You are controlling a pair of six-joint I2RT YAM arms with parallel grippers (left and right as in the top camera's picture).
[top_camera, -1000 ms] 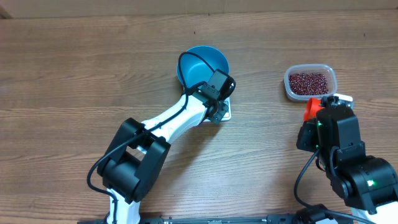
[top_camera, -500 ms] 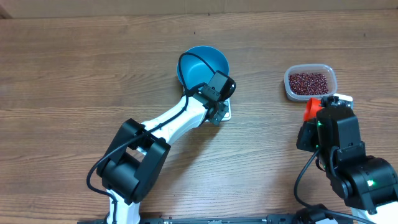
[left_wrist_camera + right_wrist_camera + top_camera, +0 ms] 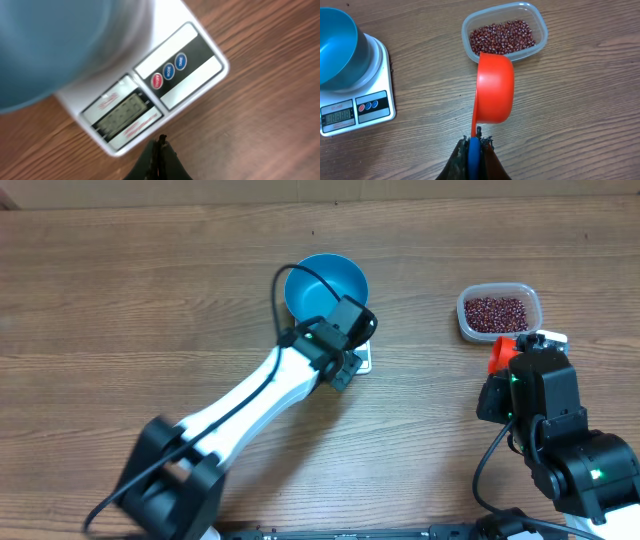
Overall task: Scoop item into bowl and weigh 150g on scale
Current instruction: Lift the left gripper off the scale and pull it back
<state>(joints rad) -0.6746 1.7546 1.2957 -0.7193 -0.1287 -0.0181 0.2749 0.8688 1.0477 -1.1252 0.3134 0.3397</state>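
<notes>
the scale (image 3: 200, 60) buttons (image 3: 169, 71) read "mode" and "tare"; its display (image 3: 122, 112) is unreadable.

The bowl (image 3: 335, 45) sits on the scale (image 3: 379, 65) near the middle of the worktop (image 3: 120, 300). It covers the platform's far part, and the display and buttons lie bare along the near edge. The left pincer (image 3: 161, 150) hangs just before that edge, by the display. Well to the right stands the tub (image 3: 542, 30) with the beans (image 3: 502, 37) in it. Just before the tub is the scoop (image 3: 495, 90), tipped on its side, its cup at the tub's near rim and its handle gripped in the right pincer (image 3: 474, 145).
</notes>
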